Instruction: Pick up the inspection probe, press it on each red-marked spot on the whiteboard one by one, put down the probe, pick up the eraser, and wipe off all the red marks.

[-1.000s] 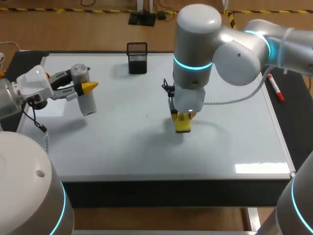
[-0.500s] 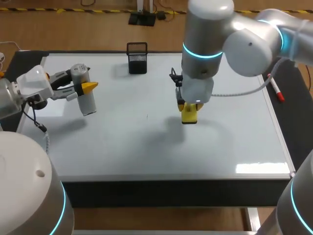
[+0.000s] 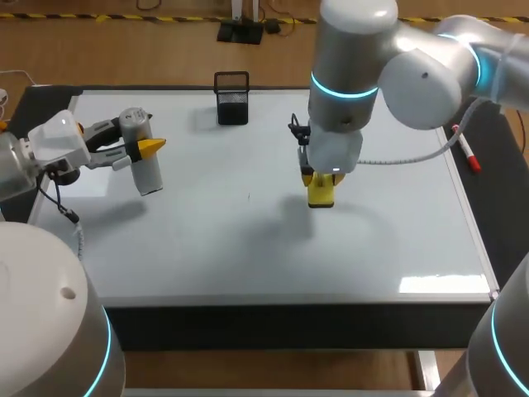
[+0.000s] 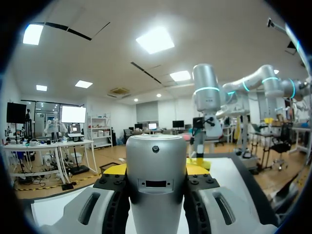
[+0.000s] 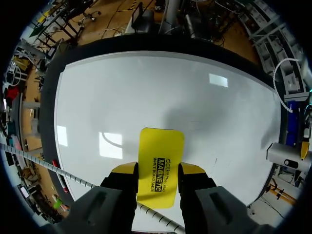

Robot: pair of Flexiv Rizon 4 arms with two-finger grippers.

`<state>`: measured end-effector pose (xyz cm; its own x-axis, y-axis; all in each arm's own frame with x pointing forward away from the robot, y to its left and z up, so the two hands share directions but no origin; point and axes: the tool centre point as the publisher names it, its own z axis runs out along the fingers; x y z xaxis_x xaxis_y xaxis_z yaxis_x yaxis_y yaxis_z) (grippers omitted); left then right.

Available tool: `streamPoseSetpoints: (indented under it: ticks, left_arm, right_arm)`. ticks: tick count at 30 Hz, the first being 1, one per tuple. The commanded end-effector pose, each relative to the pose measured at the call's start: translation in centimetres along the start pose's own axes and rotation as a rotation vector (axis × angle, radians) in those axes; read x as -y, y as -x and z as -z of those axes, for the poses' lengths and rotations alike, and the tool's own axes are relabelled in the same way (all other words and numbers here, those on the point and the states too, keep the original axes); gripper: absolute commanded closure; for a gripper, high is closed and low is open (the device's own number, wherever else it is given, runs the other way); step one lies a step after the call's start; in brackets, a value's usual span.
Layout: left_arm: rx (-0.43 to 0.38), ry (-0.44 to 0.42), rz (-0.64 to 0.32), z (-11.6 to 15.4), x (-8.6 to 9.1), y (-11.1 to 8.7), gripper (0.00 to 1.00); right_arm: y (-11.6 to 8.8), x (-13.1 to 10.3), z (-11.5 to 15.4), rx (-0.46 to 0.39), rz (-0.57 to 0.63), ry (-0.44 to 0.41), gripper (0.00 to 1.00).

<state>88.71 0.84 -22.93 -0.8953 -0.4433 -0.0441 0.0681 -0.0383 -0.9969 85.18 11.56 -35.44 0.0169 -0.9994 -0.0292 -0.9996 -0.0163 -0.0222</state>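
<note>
Between the right gripper's yellow-tipped fingers, pinched from both sides, the yellow eraser points down at the whiteboard. It seems to hang just off the board, with bare white ahead of it. I can make out no red mark, only a faint dark fleck off to one side of this gripper, so wiping well likely means laying the eraser flat, pressing evenly and sweeping overlapping passes there. Well apart from it, the left gripper clamps the inspection probe, clear of those strokes.
</note>
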Motion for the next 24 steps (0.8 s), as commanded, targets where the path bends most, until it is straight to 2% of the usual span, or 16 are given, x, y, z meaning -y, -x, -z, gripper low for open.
streamPoseSetpoints:
  ticks: [1,15,24]
  left_arm:
    - [0.001,0.0,-0.001,0.0,0.1,0.0,1.0]
    - [0.001,0.0,-0.001,0.0,0.1,0.0,1.0]
    - [0.001,0.0,-0.001,0.0,0.1,0.0,1.0]
  right_arm:
    - [0.0,2.1,0.0,0.009,0.012,0.023,1.0]
    - [2.1,10.4,-0.3,-0.002,0.071,0.039,1.0]
    - [2.2,13.9,-1.6,0.015,0.068,0.066,1.0]
